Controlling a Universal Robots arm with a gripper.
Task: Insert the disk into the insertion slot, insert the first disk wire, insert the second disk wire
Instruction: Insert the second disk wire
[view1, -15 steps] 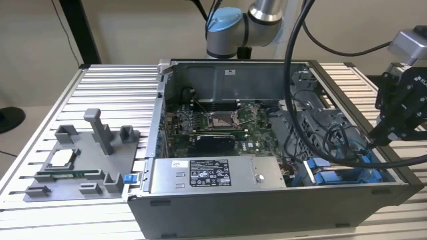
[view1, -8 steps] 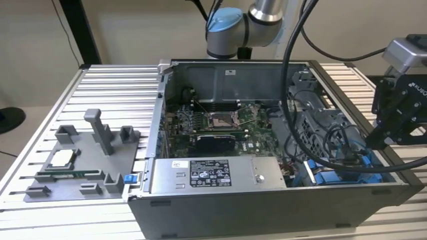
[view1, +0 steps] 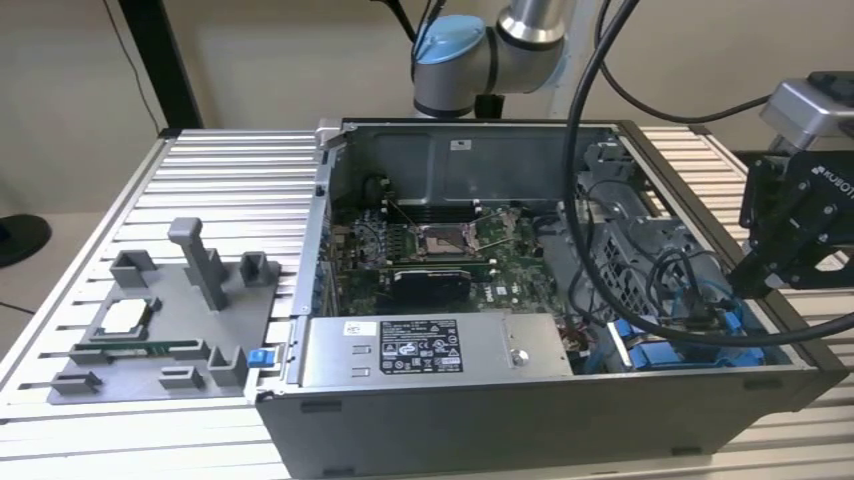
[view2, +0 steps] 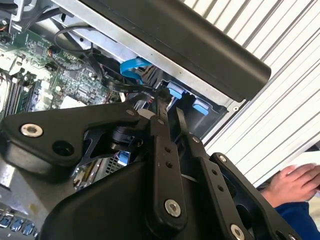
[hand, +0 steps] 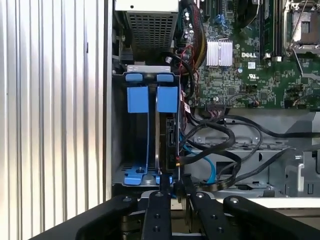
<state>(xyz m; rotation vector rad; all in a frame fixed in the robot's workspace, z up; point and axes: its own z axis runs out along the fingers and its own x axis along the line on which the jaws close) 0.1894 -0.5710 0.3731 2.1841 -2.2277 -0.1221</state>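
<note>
The disk (hand: 171, 131) stands on edge inside the insertion slot (hand: 146, 68), its blue carrier tab (hand: 167, 98) beside a second blue tab (hand: 137, 98). My gripper (hand: 176, 184) hovers at the disk's near edge, its fingers drawn close on the connector of a black disk wire (hand: 210, 150). The second wrist view shows that black wire (view2: 131, 87) running to the gripper (view2: 169, 102). A blue flat wire (hand: 208, 166) lies loose beside the bay. In the exterior view the gripper (view1: 758, 278) hangs over the blue rails of the insertion slot (view1: 683, 352) at the case's front right corner.
The open computer case (view1: 534, 420) lies on a ribbed metal table (view1: 227, 190). The silver power-supply box (view1: 427, 350) sits beside the bay. A grey fixture tray (view1: 160, 330) lies at the exterior view's left. A person's hand (view2: 296, 176) rests on the table near the case.
</note>
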